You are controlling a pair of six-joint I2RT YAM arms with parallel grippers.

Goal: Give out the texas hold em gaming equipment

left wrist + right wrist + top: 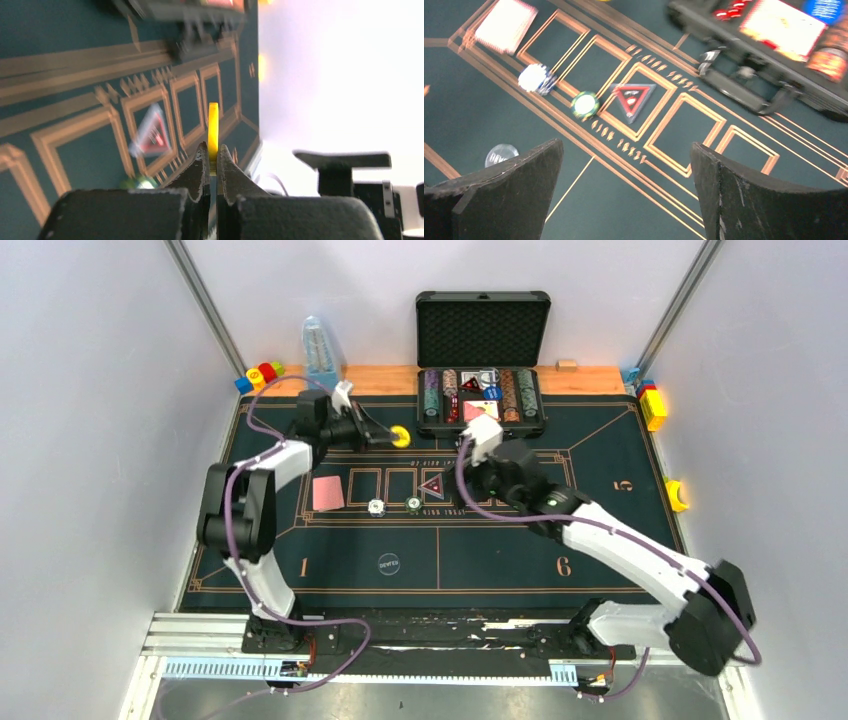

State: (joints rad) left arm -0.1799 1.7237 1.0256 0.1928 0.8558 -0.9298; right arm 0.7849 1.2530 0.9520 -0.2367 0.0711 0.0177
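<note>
My left gripper (385, 435) is shut on a yellow disc (401, 435), held on edge above the green mat's far left, next to the open black case (482, 390) of chips. In the left wrist view the yellow disc (213, 125) stands up between the pinched fingertips of the left gripper (212, 155). My right gripper (626, 146) is open and holds nothing, over the mat (500, 550) near the case's front. On the mat lie pink-backed cards (327, 493), a white chip (376, 507), a green chip (413, 504), a red triangle piece (432, 486) and a dark dealer disc (389, 563).
Toy blocks sit at the back left (260, 373) and along the right edge (652, 405), with a yellow one (677, 495) lower down. A clear blue bottle (320, 348) stands at the back left. The case's raised lid (483, 325) leans against the back wall.
</note>
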